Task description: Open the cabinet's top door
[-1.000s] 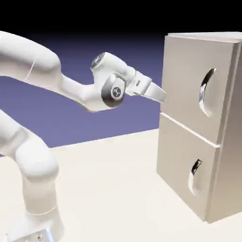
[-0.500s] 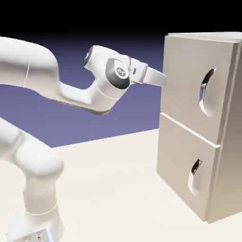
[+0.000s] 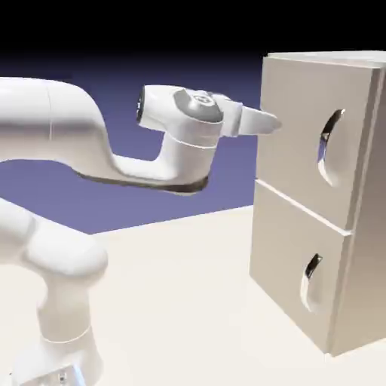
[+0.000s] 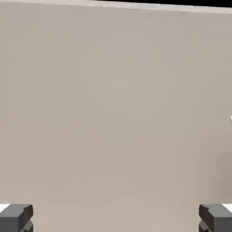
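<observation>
With its jaws spread wide and empty, the gripper (image 3: 273, 122) faces bare panel on the shut top door (image 3: 301, 136), well short of the handle (image 3: 326, 139), so it risks bumping the cabinet (image 3: 362, 249).

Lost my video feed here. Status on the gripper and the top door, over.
Gripper open, empty, level at the top door's near edge. Door shut, handle untouched. Hand view filled by beige panel. Nothing in the way.
</observation>
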`<move>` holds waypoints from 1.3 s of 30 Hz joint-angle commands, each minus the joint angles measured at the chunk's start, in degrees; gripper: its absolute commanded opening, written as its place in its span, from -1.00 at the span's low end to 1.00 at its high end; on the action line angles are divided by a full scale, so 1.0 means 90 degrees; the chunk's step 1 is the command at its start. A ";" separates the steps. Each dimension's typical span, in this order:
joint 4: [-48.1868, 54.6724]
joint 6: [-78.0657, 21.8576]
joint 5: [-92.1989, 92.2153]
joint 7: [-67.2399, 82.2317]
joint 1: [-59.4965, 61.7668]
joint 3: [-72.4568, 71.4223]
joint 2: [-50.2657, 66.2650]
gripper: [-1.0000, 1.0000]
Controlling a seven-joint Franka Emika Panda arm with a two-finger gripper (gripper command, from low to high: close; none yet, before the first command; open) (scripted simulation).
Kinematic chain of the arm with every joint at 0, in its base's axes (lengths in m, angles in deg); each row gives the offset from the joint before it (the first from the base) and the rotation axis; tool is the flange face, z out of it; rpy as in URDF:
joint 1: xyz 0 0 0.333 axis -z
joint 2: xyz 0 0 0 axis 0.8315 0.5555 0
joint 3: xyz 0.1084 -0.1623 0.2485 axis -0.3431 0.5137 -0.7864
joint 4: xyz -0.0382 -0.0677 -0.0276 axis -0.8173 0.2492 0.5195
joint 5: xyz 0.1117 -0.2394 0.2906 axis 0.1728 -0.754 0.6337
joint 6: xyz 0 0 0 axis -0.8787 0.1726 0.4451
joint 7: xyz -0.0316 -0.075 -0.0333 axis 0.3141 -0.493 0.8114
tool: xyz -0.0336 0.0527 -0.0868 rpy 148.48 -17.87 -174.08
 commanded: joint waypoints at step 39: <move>0.0163 -0.1412 -0.4719 -0.4486 -0.0578 0.0992 0.0001 -1.00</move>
